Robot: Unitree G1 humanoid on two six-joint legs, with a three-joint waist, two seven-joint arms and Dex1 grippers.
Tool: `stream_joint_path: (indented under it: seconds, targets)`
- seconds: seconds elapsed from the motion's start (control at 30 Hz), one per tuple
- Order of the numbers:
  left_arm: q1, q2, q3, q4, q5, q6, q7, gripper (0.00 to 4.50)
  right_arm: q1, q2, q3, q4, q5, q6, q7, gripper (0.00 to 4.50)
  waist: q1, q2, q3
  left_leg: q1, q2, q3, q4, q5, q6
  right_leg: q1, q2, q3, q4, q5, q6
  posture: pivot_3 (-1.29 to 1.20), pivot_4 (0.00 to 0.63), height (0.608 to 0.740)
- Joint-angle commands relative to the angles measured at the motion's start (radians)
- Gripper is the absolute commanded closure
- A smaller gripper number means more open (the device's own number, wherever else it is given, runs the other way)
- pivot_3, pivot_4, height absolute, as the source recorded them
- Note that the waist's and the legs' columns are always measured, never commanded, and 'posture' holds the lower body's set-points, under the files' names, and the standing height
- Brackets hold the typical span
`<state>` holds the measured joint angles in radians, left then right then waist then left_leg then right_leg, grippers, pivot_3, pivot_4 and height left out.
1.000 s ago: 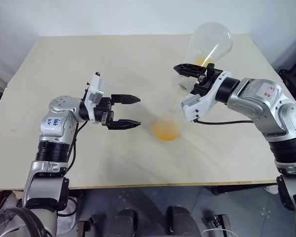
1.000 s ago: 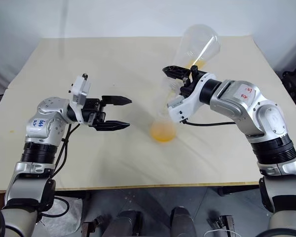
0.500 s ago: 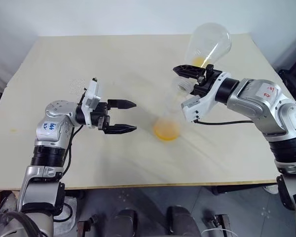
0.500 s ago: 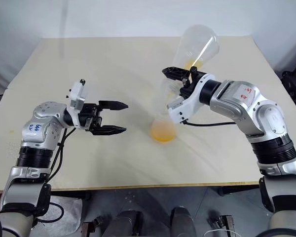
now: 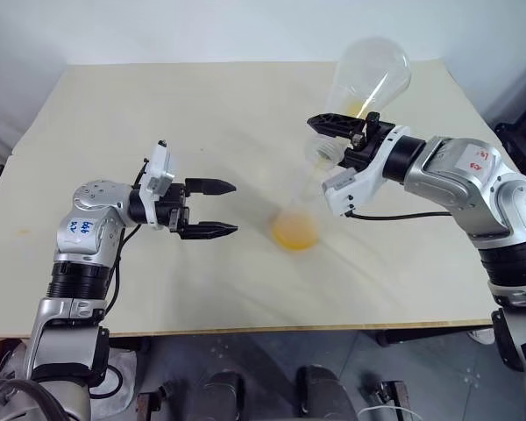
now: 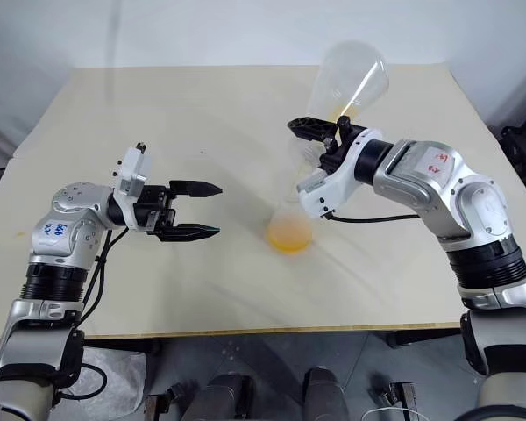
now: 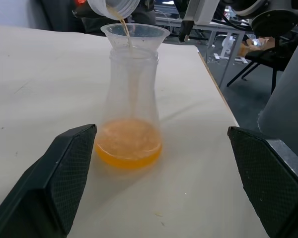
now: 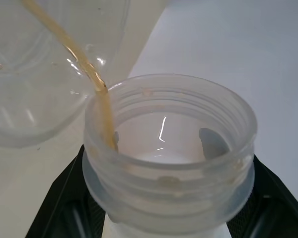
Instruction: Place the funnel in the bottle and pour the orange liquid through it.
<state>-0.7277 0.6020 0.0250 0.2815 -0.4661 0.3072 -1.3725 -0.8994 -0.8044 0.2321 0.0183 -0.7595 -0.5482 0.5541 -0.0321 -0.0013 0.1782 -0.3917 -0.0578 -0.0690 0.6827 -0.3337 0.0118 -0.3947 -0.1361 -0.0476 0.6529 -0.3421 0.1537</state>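
On the near left side of the table (image 5: 114, 105) we hold our left gripper (image 5: 217, 209) out flat above the wood, its two black fingers spread wide with nothing between them. It points at the bottle (image 7: 131, 106), which stands just past the fingertips, a little apart from them, near the middle of the table. We see the orange liquid (image 7: 128, 148) lying in a shallow layer at the bottom of the bottle. We see the funnel (image 7: 134, 35) sitting in the bottle's neck. Above it, our right gripper (image 5: 344, 130) has its fingers pressed on the neck of a second bottle (image 5: 371, 77), tipped over so its mouth faces down. From that mouth a thin orange stream runs into the funnel.
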Motion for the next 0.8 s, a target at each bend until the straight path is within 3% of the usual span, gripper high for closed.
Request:
stream_joint_path:
  seconds: [0.03, 0.8]
  targets:
    - [-0.013, 0.004, 0.019, -0.023, -0.016, -0.008, -0.001, 0.0, -0.029, -0.02, -0.01, -0.013, -0.003, -0.014, -0.015, 2.02, 0.0, 0.0, 0.0, 0.0, 0.0, 0.0, 0.0, 0.0, 0.0, 0.0, 0.0, 0.0, 0.0, 0.0, 0.0, 0.0, 0.15, 0.74]
    - [-0.006, 0.026, 0.005, -0.001, 0.01, -0.026, -0.03, 0.0, -0.043, -0.012, -0.013, 0.009, -0.031, -0.04, -0.04, 2.02, 0.0, 0.0, 0.0, 0.0, 0.0, 0.0, 0.0, 0.0, 0.0, 0.0, 0.0, 0.0, 0.0, 0.0, 0.0, 0.0, 0.15, 0.74]
